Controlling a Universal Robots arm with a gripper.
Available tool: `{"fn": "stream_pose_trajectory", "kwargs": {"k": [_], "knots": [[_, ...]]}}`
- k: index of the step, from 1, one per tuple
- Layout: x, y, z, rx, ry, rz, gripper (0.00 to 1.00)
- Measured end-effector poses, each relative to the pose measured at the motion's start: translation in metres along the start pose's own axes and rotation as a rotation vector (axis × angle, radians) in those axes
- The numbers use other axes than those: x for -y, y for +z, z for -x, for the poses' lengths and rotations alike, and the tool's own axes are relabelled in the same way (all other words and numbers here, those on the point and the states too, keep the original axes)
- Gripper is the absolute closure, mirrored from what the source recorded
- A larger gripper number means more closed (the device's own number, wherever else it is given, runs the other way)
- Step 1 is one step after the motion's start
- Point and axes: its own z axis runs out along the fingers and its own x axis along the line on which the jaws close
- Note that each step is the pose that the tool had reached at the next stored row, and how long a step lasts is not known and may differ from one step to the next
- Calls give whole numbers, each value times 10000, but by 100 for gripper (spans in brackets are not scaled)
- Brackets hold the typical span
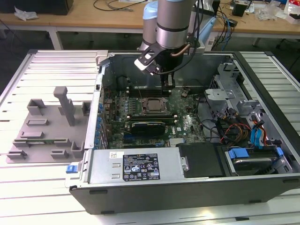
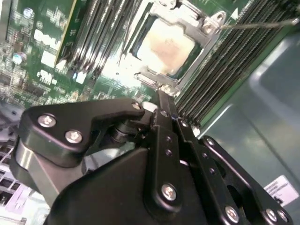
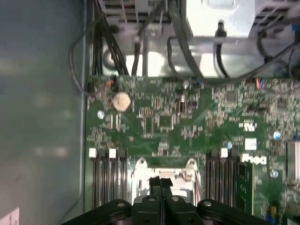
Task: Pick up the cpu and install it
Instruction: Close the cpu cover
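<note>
We see the end effector (image 1: 168, 86) clenched, its two fingers pressed together with nothing between them. It hangs low inside the open case (image 1: 187, 192), just above the motherboard (image 1: 187, 124). The cpu (image 1: 153, 106) lies flat in its socket frame (image 2: 206, 28), close beside the fingertips. In the second wrist view the cpu (image 2: 165, 47) shows its pale metal top, and the end effector (image 2: 161, 99) points at the frame's near edge.

Room is tight. Memory slots (image 2: 229, 51) flank the socket on both sides, and the case's far wall stands just behind the arm. Toward the exterior view's right, a drive cage (image 1: 225, 79) and cables (image 1: 229, 129) crowd the board. On the counter (image 1: 37, 197), at the exterior view's left, a grey plastic parts holder lies apart from the case.
</note>
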Motion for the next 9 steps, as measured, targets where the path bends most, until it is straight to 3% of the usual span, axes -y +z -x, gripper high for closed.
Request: {"fn": "stream_pose_trajectory", "kwargs": {"k": [1, 6, 9], "knots": [[-2, 1, 0, -3, 0, -245, 89], [23, 3, 29, -2, -10, -261, 89], [81, 20, 132, -3, -29, -246, 89]]}}
